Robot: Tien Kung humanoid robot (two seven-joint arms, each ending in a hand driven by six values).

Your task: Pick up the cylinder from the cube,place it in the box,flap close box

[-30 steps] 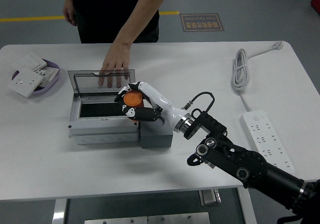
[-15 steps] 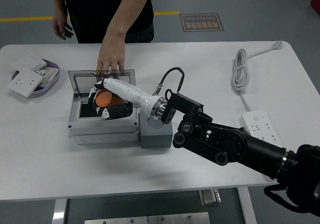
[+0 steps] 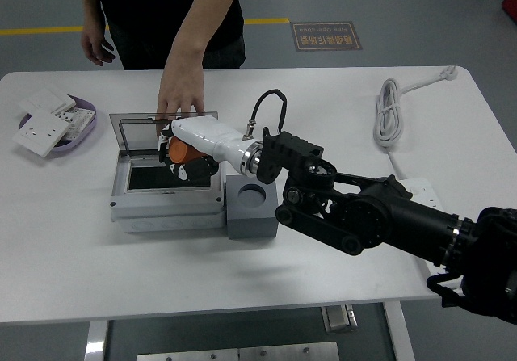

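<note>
My right hand [image 3: 184, 153] is shut on the orange cylinder [image 3: 182, 150] and holds it over the open grey box [image 3: 166, 204], above its dark inside near the right wall. The grey cube [image 3: 252, 214] stands against the box's right side, its round top hole bare. The box's clear lid [image 3: 141, 127] stands open at the back. A person's hand [image 3: 178, 99] rests on the lid's far edge. My left arm is out of view.
A purple dish [image 3: 83, 123] with white switch plates sits at the far left. A coiled white cable [image 3: 390, 112] and a white power strip [image 3: 422, 195] lie on the right side of the table.
My right hand carried the cylinder left off the cube and over the box, then drew back slightly right and up. The forearm rolled. The person's hand stays on the lid.
</note>
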